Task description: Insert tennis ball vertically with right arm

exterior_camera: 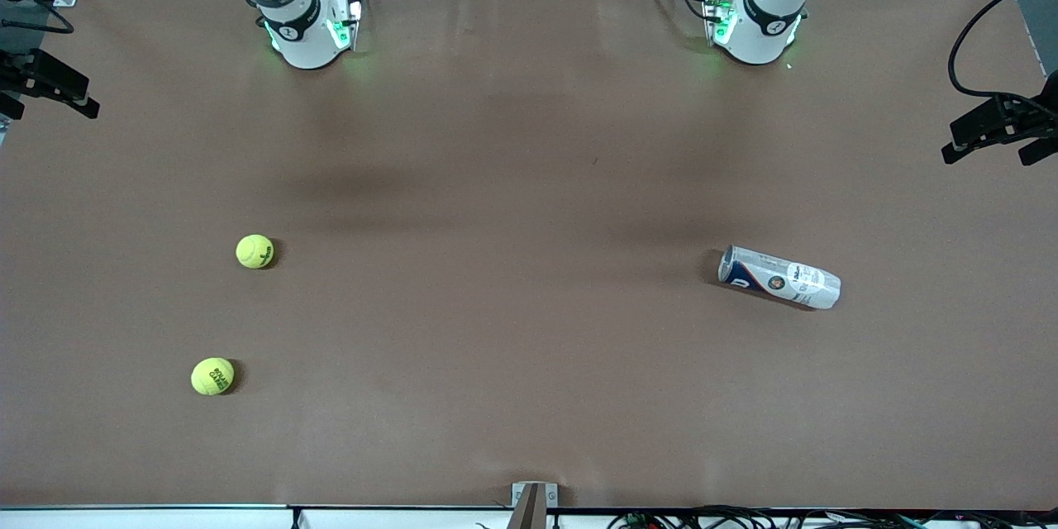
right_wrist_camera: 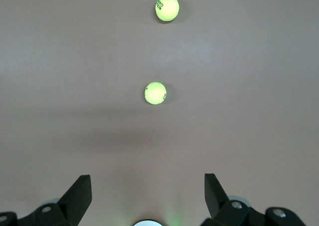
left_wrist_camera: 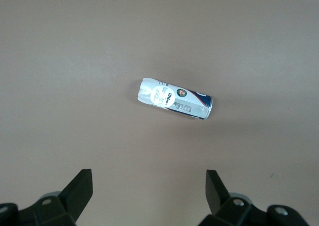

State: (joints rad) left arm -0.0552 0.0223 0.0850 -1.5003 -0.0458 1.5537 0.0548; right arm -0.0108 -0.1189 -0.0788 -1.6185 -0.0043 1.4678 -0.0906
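Two yellow-green tennis balls lie on the brown table toward the right arm's end. One ball (exterior_camera: 254, 251) is farther from the front camera than the other ball (exterior_camera: 212, 376). Both show in the right wrist view, the first ball (right_wrist_camera: 155, 93) and the second ball (right_wrist_camera: 167, 8). A white and blue ball can (exterior_camera: 779, 277) lies on its side toward the left arm's end, and it also shows in the left wrist view (left_wrist_camera: 174, 100). My right gripper (right_wrist_camera: 147, 178) is open and empty, high over the table by its base. My left gripper (left_wrist_camera: 148, 175) is open and empty, high over the can.
The right arm's base (exterior_camera: 306, 25) and the left arm's base (exterior_camera: 756, 16) stand along the table's edge farthest from the front camera. My black grippers hang at the table's ends, one gripper (exterior_camera: 50, 83) at the right arm's end and one gripper (exterior_camera: 996, 128) at the left arm's.
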